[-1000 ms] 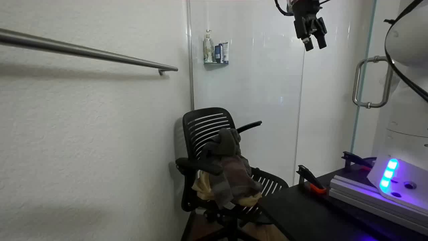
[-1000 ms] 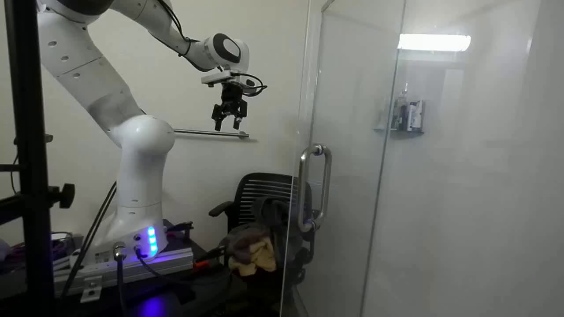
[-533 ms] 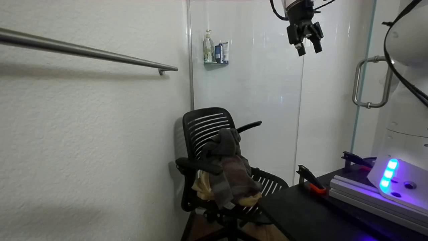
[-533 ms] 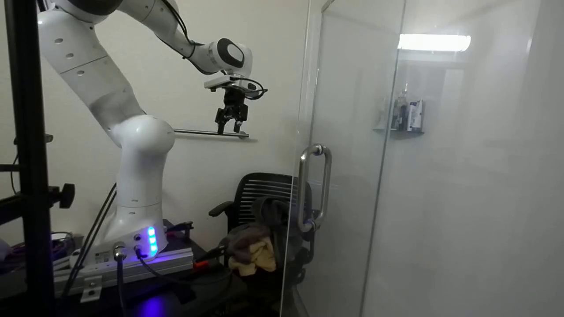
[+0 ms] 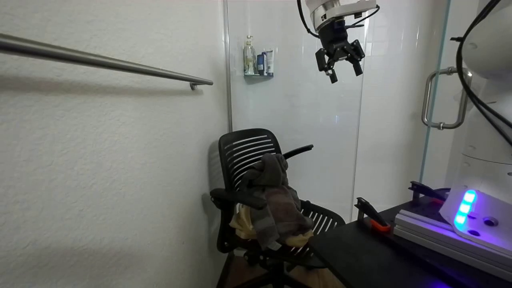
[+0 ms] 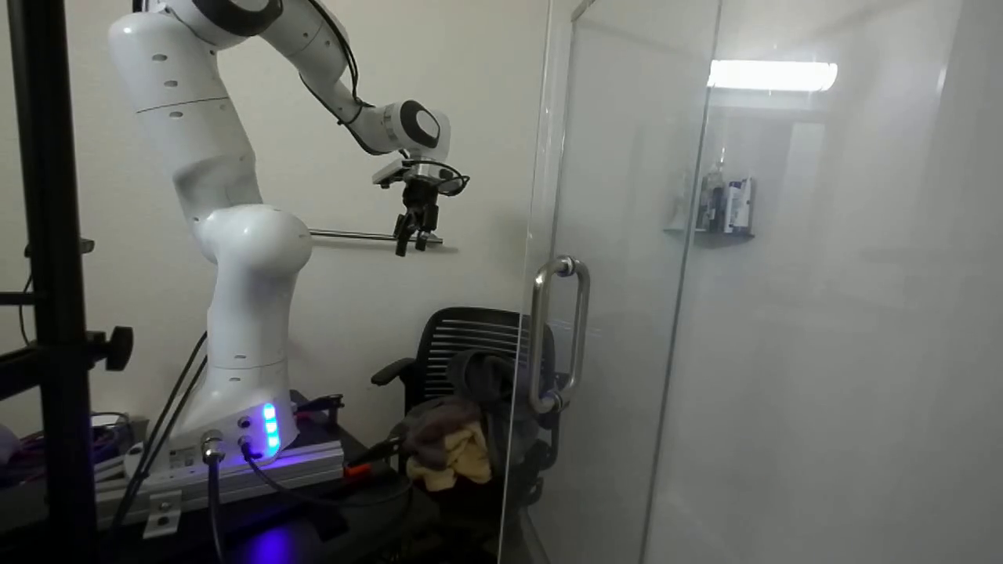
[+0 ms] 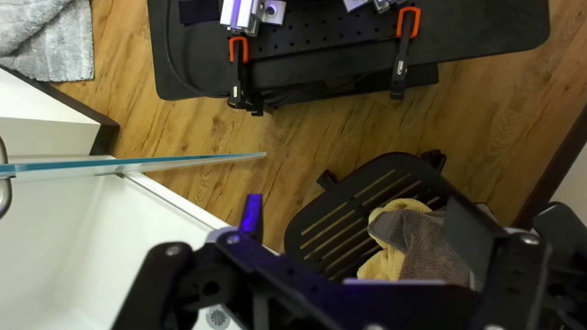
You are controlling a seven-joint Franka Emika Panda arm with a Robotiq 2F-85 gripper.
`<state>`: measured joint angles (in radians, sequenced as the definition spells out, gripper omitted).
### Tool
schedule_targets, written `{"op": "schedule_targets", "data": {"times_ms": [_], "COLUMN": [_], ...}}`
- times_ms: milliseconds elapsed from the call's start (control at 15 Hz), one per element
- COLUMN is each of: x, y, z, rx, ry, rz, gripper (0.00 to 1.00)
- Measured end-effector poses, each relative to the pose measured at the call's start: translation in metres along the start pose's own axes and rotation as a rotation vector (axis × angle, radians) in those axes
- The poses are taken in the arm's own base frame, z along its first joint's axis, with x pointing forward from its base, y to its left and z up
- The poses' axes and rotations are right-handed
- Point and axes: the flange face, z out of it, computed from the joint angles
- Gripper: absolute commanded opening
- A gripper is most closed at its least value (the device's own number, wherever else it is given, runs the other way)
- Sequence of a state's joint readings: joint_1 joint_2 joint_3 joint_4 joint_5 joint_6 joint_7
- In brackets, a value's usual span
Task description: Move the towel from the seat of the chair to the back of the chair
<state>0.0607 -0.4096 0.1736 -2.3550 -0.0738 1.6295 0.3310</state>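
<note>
A crumpled grey-brown towel (image 5: 282,208) with yellow cloth lies heaped on the seat of the black office chair (image 5: 250,146), its dark upper part against the lower backrest. The towel (image 6: 439,431) shows in part behind the glass door in an exterior view, below the chair's backrest (image 6: 470,333). In the wrist view the towel (image 7: 431,250) lies on the slatted seat (image 7: 339,215), partly hidden by my gripper. My gripper (image 5: 345,75) is open and empty, high above the chair and apart from the towel. It also shows in an exterior view (image 6: 412,245) and the wrist view (image 7: 362,229).
A glass door (image 6: 611,392) with a metal handle (image 6: 541,337) stands beside the chair. A black table (image 5: 360,252) with clamps (image 5: 372,214) borders the seat. A metal bar (image 5: 104,60) runs along the wall. A corner shelf (image 5: 258,75) holds bottles.
My gripper has moved down and, in an exterior view, to the left, turning a little, with the arm following. It stays open. The towel and chair have not moved.
</note>
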Motion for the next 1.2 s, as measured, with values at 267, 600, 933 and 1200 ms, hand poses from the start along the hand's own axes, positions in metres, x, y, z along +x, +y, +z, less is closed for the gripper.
{"op": "schedule_targets", "data": {"times_ms": [267, 600, 933, 1200], "x": [0.004, 0.082, 0.178, 0.206], "y": [-0.001, 0.021, 0.011, -0.002], "z": [0.000, 0.023, 0.059, 0.069], "rx": [0.017, 0.218, 0.383, 0.398], "ry": [0.012, 0.052, 0.034, 0.006], "rz": [0.031, 0.237, 0.383, 0.381], "gripper": [1.00, 1.00, 1.00, 1.00]}}
